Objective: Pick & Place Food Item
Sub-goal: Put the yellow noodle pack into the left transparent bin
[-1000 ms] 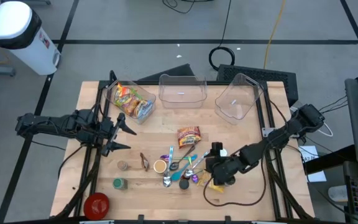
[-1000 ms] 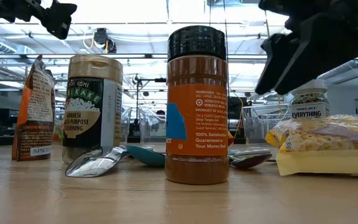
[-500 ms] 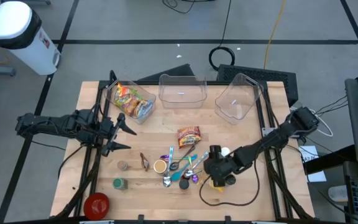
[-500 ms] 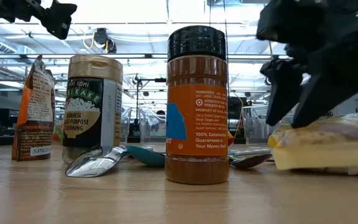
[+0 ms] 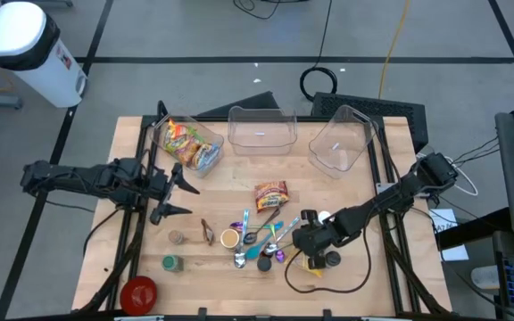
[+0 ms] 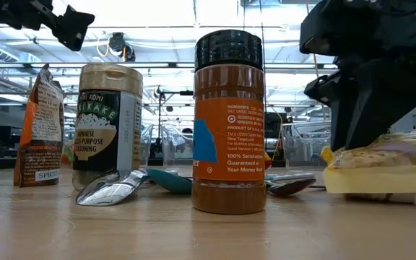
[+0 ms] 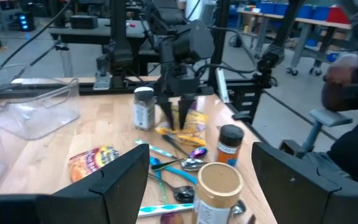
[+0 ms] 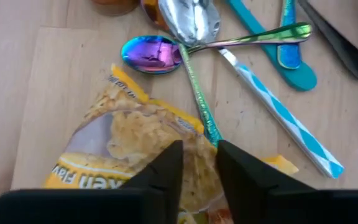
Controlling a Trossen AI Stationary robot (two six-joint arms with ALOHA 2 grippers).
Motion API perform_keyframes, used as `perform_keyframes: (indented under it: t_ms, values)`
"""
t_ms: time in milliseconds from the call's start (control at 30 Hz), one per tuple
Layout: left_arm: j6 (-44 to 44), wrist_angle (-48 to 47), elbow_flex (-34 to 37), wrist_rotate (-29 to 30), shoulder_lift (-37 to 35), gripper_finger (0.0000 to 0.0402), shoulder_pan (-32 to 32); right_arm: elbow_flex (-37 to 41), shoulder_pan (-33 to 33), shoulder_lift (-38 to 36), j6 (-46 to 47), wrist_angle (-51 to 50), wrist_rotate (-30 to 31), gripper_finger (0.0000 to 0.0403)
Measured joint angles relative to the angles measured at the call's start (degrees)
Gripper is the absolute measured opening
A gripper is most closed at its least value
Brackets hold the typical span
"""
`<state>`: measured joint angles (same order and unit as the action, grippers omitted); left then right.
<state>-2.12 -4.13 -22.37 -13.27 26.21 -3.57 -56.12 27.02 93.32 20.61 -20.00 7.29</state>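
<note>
A yellow snack bag [image 8: 117, 140] lies flat on the wooden table at the near right, beside a cluster of spoons. It also shows in the low view [image 6: 388, 170] and the left wrist view [image 7: 185, 127]. My right gripper [image 8: 197, 168] slants down onto the bag with its fingers closed on it; from above the arm covers most of the bag [image 5: 313, 262]. My left gripper [image 5: 181, 190] hangs open above the table's left side, far from the bag, with nothing between its fingers [image 7: 123, 180]. My right gripper pinches the bag's upper face [image 8: 194, 146] between its two fingers, which stand close together with the bag's film between them. The fingers [image 6: 349, 115] come from above, slanting down from the table's right side. The bag rests on the table.
An orange spice bottle with a black cap [image 6: 229, 123], a tan-lidded jar [image 5: 229, 237] and a white-capped jar [image 5: 321, 217] stand around the spoons [image 5: 261, 239]. A spice packet [image 5: 271, 194] lies nearby. Clear bins [image 5: 261, 132] line the far edge. A red bowl [image 5: 138, 292] sits near left.
My right gripper has sunk and tipped further down onto the yellow bag, and its fingers have closed from wide apart to a narrow pinch on it. The bag stays on the table.
</note>
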Motion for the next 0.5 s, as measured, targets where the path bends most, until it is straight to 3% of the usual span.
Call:
perform_keyframes:
  t_ms: [200, 500]
  values:
    - [-0.1, 0.3, 0.0, 3.2, 0.4, 0.0292, 0.0, 0.0, -0.5, 0.0, -1.1, 0.0, -1.6, 0.0009]
    - [-0.2, 1.0, 0.0, 3.3, 0.4, 0.0292, 0.0, -2.3, -1.0, -0.3, -6.9, 0.0, -0.4, 0.0001]
